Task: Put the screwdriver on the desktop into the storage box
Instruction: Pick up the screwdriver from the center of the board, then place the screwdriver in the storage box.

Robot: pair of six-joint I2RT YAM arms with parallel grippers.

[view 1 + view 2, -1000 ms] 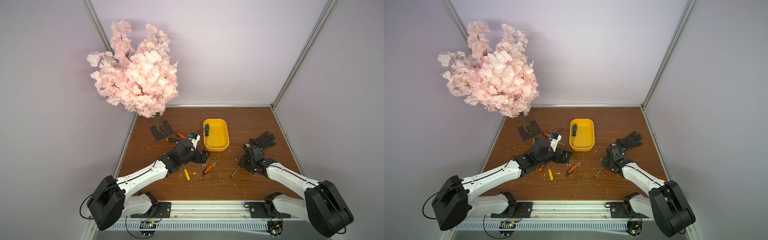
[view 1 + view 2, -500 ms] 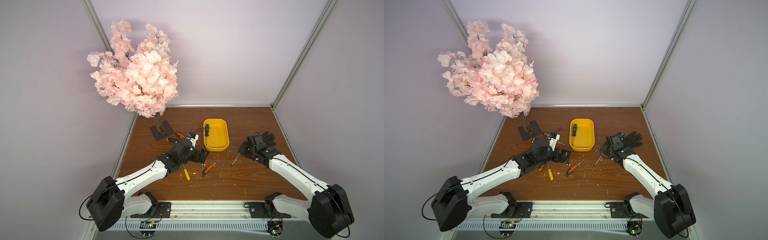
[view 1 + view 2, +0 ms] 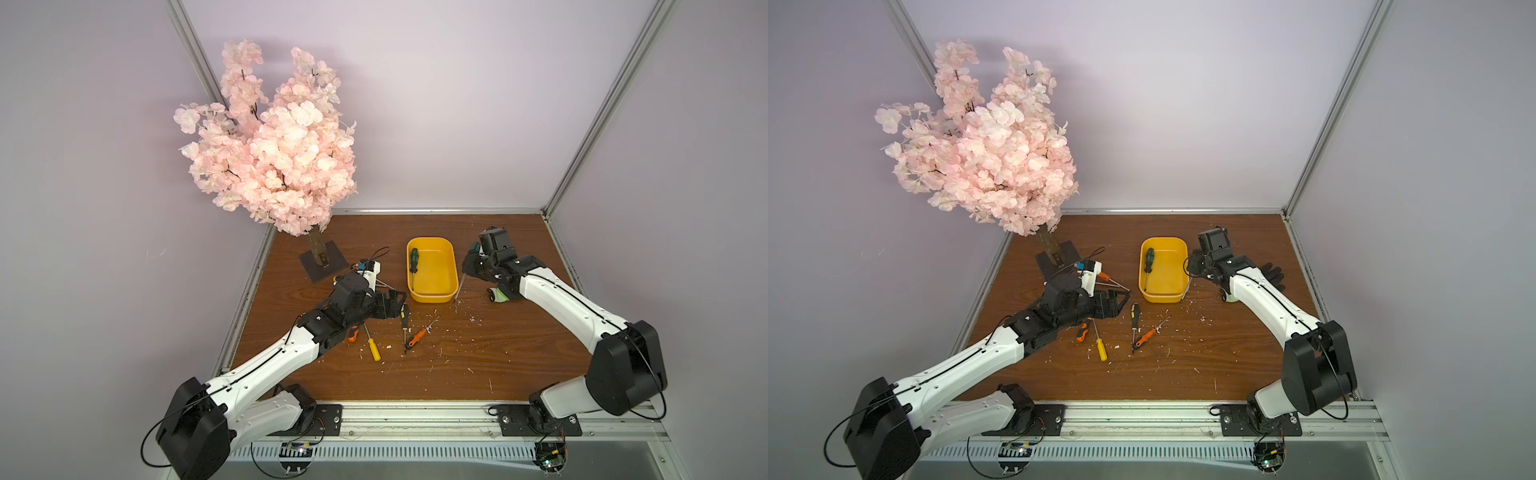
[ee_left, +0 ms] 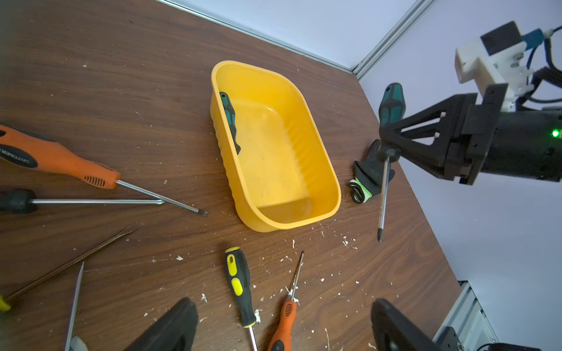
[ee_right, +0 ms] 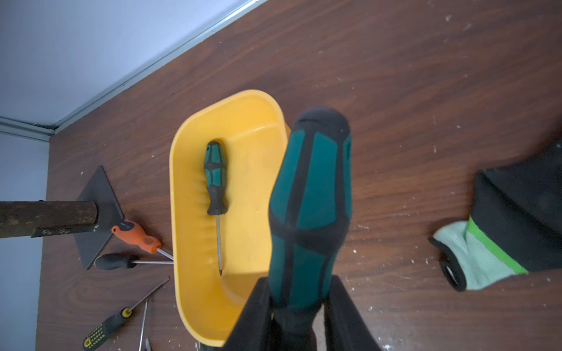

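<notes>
Yellow plastic, smooth and glossy with faint ribs down the inside of its long walls, forms the storage box (image 3: 430, 297), a shallow rectangle with rounded corners sitting mid-tabletop. It holds a slim green screwdriver (image 3: 413, 264), which lies along the left wall with its green-and-black handle at the far end and its thin steel shaft pointing near.

A fat green screwdriver (image 4: 391, 103) is pinched at the neck of its handle by the right tool (image 4: 387, 146). It hangs handle-up and tip-down just right of the box's right wall, outside it. Whether the tip touches the wood cannot be told. The left tool (image 3: 394, 305) hovers well above the table beside the box's near left corner, its black fingers spread wide.

The tabletop (image 3: 498, 357) is brown wood-grain board, scuffed and sprinkled with white flecks. Near the left tool lie a black-and-yellow screwdriver (image 4: 238, 285), a small orange screwdriver (image 4: 284, 319) and a yellow-handled screwdriver (image 3: 375, 350). Farther left, a big orange screwdriver (image 4: 57, 158) and a black-handled screwdriver (image 4: 16, 201) meet near their tips.

A black knit glove (image 5: 517, 212) with a white-and-green cuff lies right of the box. At far left a tree (image 3: 274, 158) of pink blossom rises on a rough brown trunk from a flat dark square plate (image 3: 334, 270).
</notes>
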